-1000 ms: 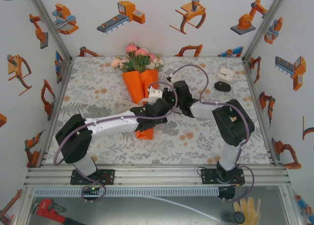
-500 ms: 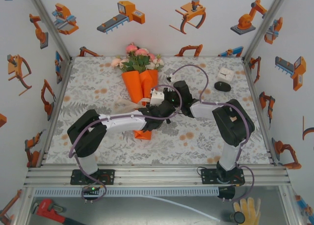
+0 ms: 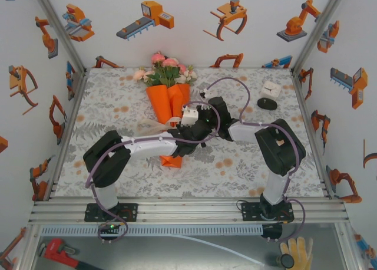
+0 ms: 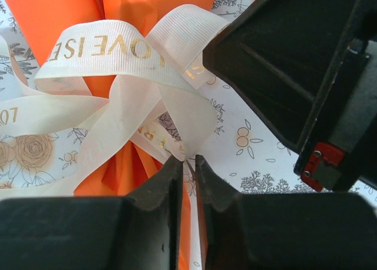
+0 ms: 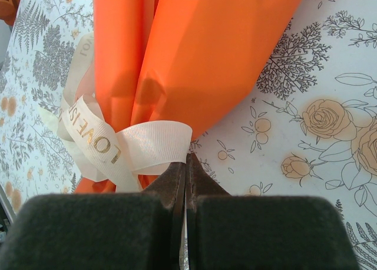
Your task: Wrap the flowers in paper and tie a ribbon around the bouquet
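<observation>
While both arms crowded the bouquet (image 3: 177,96) waist at frame centre and blocked it from above, a white box (image 3: 271,88) and a black disc (image 3: 267,103) sat well apart from it at the upper right of the floral cloth (image 3: 118,105). The orange paper (image 3: 160,102) cone held the flowers (image 3: 166,71), blooms out of its wide end at upper centre. Right gripper (image 5: 185,163) was fully closed, pinching the ribbon (image 5: 154,146) loop. Left gripper (image 4: 187,164) jaws stood a slit apart with a ribbon fold at the tips; couldn't tell if it was caught. Versus a second earlier, the left arm had moved only slightly; the bouquet hadn't shifted.
</observation>
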